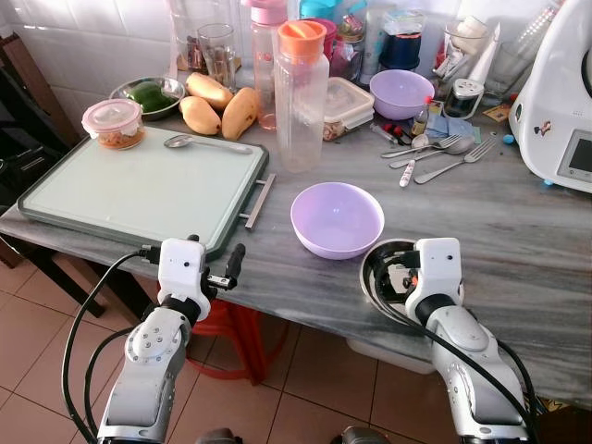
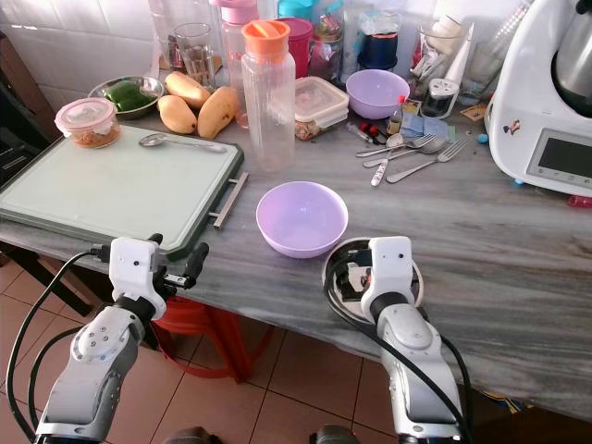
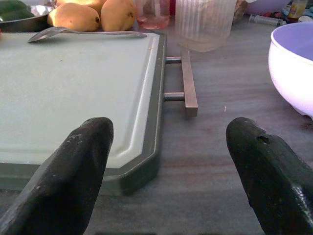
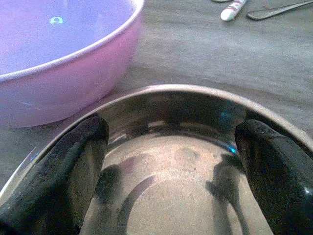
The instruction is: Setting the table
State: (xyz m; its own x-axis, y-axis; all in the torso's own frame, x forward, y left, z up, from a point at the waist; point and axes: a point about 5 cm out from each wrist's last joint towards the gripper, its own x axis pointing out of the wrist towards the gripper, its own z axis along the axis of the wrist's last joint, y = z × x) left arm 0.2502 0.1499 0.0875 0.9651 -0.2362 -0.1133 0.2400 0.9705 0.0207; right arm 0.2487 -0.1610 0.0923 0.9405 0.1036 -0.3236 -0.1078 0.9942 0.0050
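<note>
A grey marble table (image 1: 518,231) runs across the room in front of the robot. Near its front edge sits a steel bowl (image 4: 176,161), just beside a purple bowl (image 1: 337,218) and touching it as far as I can see. The right gripper (image 4: 171,171) hangs over the steel bowl with its fingers (image 4: 63,171) spread wide, their tips down inside the rim, gripping nothing. The left gripper (image 3: 166,181) hovers at the table's edge by the near corner of a pale green tray (image 1: 129,185), its fingers (image 3: 73,176) also spread apart and empty. A spoon (image 1: 205,142) lies along the tray's far edge, and a small lidded tub (image 1: 113,123) stands at its far left corner. Behind the tray are three mangoes (image 1: 220,106). A tall clear jug with an orange lid (image 1: 301,97) stands beyond the purple bowl, and spoons and forks (image 1: 439,154) lie further right, near a second purple bowl (image 1: 400,92).
</note>
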